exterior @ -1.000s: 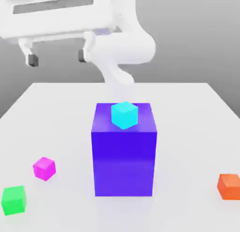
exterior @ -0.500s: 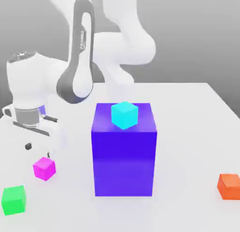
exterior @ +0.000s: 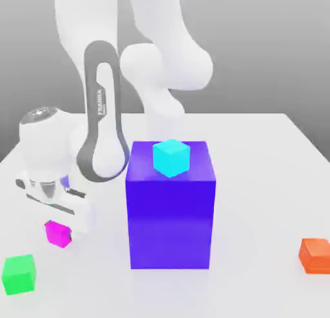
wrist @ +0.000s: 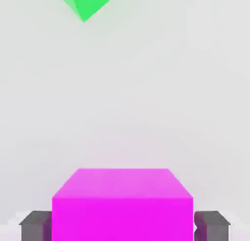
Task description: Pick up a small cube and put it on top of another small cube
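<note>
Jaws pinched tight on the magenta cube [wrist: 122, 206], one dark pad [wrist: 35, 225] pressed to each side of it in the hand view. The gripper [exterior: 58, 228] is right down at the white table [exterior: 258, 156], with the cube sitting low between its fingers at the exterior view's left. Just beyond it, nearer the camera, there's the green cube [exterior: 18, 274], close by but apart. In the exterior view's middle stands the tall blue-purple block [exterior: 170, 214], a cyan cube [exterior: 171, 158] resting on its top face. Well off at the far right edge, an orange cube [exterior: 315, 255] lies alone on the table. The white arm [exterior: 103, 136] bends down beside the block's left side.
</note>
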Controlling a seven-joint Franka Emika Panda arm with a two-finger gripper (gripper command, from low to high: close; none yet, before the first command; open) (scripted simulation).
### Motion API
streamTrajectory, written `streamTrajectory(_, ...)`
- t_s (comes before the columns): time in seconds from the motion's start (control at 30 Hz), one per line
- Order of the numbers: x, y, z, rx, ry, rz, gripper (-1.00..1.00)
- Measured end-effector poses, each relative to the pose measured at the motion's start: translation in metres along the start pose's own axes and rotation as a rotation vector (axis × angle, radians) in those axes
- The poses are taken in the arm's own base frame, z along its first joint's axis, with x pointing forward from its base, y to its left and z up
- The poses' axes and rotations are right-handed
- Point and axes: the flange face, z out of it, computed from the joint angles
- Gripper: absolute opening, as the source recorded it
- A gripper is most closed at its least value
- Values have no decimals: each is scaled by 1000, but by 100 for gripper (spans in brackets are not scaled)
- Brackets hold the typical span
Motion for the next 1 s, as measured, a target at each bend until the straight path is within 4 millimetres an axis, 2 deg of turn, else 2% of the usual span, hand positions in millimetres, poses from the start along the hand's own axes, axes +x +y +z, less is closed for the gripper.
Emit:
streamTrajectory(0.1,0,0,0,0,0,0,-100)
streamTrajectory(0.33,5,-2,-37,-1,14,-5,-100)
streamTrajectory(0.53,1,0,-63,1,1,0,-100)
streamTrajectory(0.67,26,-28,-79,-2,4,-8,-100)
streamTrajectory(0.9,74,-93,-111,0,1,-29,-100)
streamTrajectory(0.93,78,-101,-111,1,-1,-32,-100)
streamTrajectory(1.0,81,-108,-94,2,-1,-36,-100)
